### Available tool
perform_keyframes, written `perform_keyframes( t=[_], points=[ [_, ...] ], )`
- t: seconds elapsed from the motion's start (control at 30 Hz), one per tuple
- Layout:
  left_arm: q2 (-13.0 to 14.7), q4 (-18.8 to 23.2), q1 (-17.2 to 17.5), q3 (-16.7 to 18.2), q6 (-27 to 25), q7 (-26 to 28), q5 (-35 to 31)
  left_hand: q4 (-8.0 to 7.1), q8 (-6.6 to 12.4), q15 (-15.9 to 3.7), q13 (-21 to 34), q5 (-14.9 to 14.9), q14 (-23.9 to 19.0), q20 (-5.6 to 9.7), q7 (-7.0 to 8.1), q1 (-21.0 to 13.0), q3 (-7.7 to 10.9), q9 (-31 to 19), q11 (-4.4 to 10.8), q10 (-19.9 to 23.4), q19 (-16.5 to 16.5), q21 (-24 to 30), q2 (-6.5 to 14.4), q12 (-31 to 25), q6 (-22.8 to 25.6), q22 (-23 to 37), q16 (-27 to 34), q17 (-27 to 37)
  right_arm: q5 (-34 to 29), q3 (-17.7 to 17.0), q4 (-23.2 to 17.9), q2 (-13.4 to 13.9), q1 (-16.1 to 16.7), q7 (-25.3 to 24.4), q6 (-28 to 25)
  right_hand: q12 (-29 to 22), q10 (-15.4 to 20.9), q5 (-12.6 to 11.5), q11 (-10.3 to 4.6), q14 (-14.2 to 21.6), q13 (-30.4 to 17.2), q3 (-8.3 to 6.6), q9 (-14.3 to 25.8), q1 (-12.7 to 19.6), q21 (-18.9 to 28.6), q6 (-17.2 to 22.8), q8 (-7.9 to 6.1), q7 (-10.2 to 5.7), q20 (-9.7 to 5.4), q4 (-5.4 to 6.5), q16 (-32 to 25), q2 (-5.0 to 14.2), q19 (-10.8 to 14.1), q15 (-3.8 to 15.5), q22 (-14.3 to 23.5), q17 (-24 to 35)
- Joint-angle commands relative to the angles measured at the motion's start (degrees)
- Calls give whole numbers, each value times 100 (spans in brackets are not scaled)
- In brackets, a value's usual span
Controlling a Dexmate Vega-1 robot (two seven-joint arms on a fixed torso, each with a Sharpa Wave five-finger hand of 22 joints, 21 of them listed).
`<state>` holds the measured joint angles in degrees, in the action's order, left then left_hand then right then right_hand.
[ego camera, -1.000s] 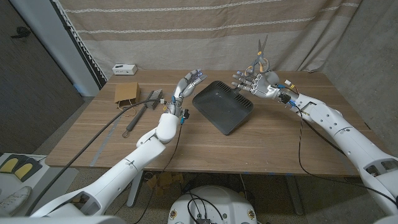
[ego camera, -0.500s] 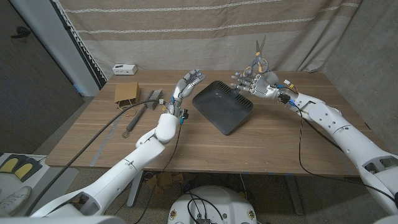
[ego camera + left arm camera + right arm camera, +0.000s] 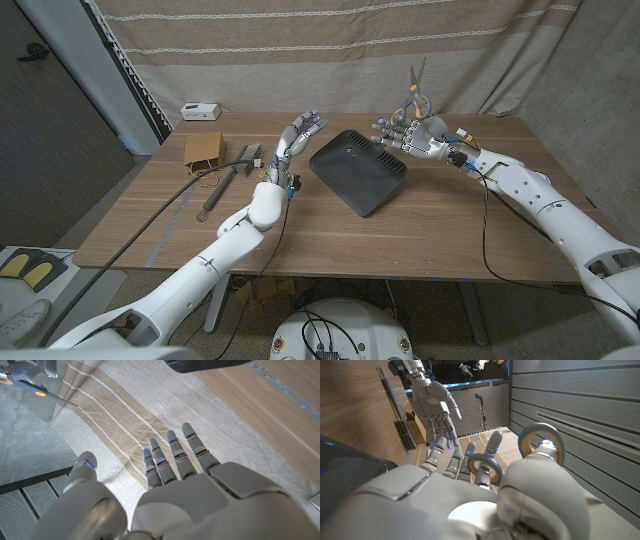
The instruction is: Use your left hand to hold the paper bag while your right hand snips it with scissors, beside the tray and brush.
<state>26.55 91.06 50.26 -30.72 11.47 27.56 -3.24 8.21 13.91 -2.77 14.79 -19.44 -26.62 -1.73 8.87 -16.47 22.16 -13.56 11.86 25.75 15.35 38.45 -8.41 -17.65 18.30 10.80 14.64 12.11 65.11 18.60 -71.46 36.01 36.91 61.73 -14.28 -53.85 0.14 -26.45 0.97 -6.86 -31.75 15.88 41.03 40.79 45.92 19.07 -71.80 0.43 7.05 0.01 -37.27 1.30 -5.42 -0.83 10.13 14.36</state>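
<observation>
Head view shows my right hand [image 3: 412,135] raised above the table's far edge, gripping the scissors [image 3: 416,88] by their handles with the blades pointing up; I judge this keeps the points away from the dark tray [image 3: 358,171] lying just beside and below it. In the right wrist view the scissors' grey loops sit around my thumb and a finger, so I judge the tool ready to cut once it is brought to the work. My left hand [image 3: 296,138] is lifted above the table just left of the tray, fingers spread and holding nothing, as the left wrist view confirms. The paper bag [image 3: 203,150] lies near the far left of the wooden table [image 3: 450,240], well apart from both hands and not yet held. The brush [image 3: 222,183] lies between the bag and my left arm, with a cable across it. I judge the left hand must travel to the bag first, then the scissors follow. A small white box [image 3: 200,111] sits behind the bag; no brand, label or writing is readable on any item
</observation>
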Motion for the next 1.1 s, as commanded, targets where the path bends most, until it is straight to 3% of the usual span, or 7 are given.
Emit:
perform_keyframes(
  t=[0.03,0.7,1.1],
  points=[
    [5,125,64,94,-187,275,-145,1,-11,-755,17,-4,-52,15,-47,-60,-11,3,-3,36,37,-36,-6,6,88,18,18,29,-19,18,-57,90,39,19,-79,-47,0,-5,39,-2,-30,24,30,-38,-25,-87,-15,81,-39,23,43,20,16,-20,18,10],
    [-88,488,357,249,-508,825,-240,-9,14,-769,35,4,-103,43,-186,-53,-29,44,-28,111,57,-61,-1,-2,214,24,34,37,50,32,-231,268,149,-19,-313,-77,-21,-17,54,-3,-102,42,89,-81,-89,-168,-34,84,-56,38,76,43,21,-30,18,-8],
    [-109,621,377,273,-610,938,-309,-13,8,-761,45,7,-101,40,-246,-51,-38,65,-51,134,56,-81,3,2,237,27,32,40,66,176,-194,394,4,32,-765,-94,-35,-28,65,4,-148,47,69,-101,-139,-137,-40,85,-78,44,97,67,6,-28,19,-21]
  ],
)
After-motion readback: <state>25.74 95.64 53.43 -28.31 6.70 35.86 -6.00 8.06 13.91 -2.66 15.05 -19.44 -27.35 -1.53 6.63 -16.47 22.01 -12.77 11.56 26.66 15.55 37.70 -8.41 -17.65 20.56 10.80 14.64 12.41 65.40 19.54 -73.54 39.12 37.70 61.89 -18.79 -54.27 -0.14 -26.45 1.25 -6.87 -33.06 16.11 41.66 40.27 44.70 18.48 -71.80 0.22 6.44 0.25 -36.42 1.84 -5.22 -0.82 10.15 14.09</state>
